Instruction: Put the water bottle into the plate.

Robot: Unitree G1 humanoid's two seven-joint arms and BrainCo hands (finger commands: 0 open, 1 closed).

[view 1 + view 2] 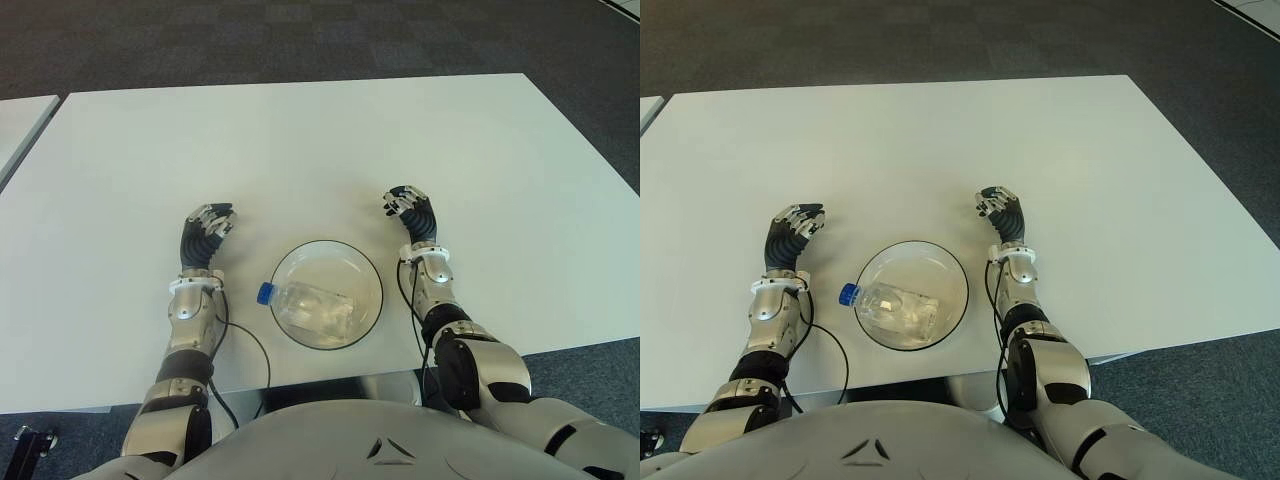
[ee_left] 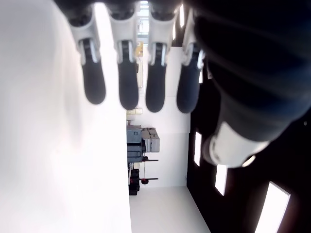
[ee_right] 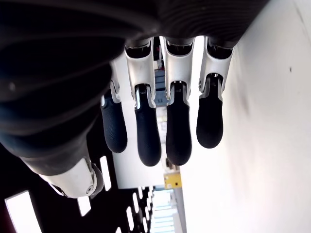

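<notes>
Scene: We look down on a white counter (image 1: 300,140) from the robot's head, with both forearms reaching forward onto it and a clear glass plate (image 1: 372,272) between them.

Water bottle: A clear water bottle (image 1: 312,306) with a blue cap (image 1: 264,293) lies on its side inside the plate, in the half nearer the robot.

Long axis: The bottle runs roughly from 9 o'clock to 3 o'clock across the plate. Its capped neck pokes out over the rim at about 9 o'clock, and we cannot tell whether the cap touches the counter.

Left robot hand: The left robot hand (image 1: 206,232) shows just beside the plate, at about 10 o'clock from it. Its wrist view shows the fingers (image 2: 128,87) hanging side by side, loosely bent and holding nothing.

Right robot hand: The right robot hand (image 1: 412,213) shows near the plate at about 2 o'clock from it. Its fingers (image 3: 177,128) are likewise relaxed and empty.

Nearer hand: From the left robot hand the blue cap lies toward 5 o'clock. We judge this hand the closer one to the bottle, since the cap points to its side.

Task state: We judge the bottle to be already in the plate, with both hands clear of it.

Next move: If anything is left, we think it is a small nudge of the neck toward 3 o'clock.
</notes>
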